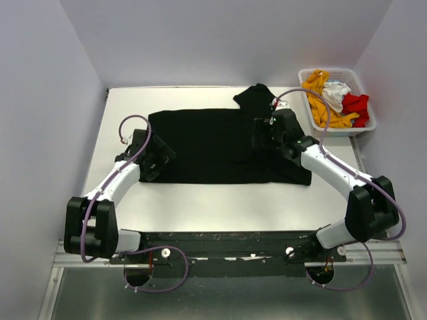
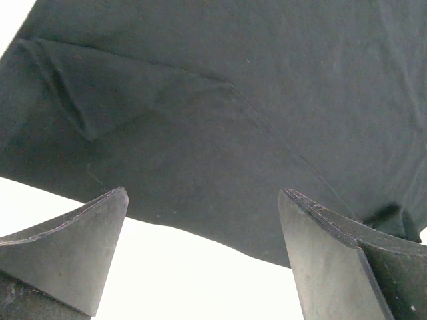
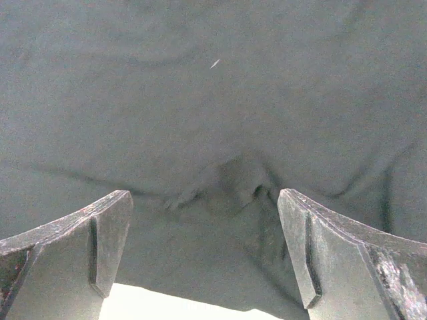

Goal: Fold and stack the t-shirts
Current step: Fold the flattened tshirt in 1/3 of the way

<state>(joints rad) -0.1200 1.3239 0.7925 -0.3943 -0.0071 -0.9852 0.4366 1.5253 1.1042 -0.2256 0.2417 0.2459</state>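
Note:
A large black t-shirt (image 1: 207, 143) lies spread flat on the white table (image 1: 200, 200), with one sleeve (image 1: 253, 97) sticking out at the back. My left gripper (image 1: 159, 155) hovers open over the shirt's left edge; in the left wrist view the black cloth (image 2: 233, 100) lies beyond the open left gripper (image 2: 203, 192), with nothing between the fingers. My right gripper (image 1: 262, 133) stands open over the shirt's right part. In the right wrist view a small pinched wrinkle (image 3: 240, 180) in the cloth shows beyond the open right gripper (image 3: 205, 194).
A white slatted basket (image 1: 371, 121) stands at the back right and holds an orange-yellow shirt (image 1: 319, 90), a white shirt (image 1: 335, 93) and a red shirt (image 1: 355, 105). Grey walls close in the table on the left, back and right.

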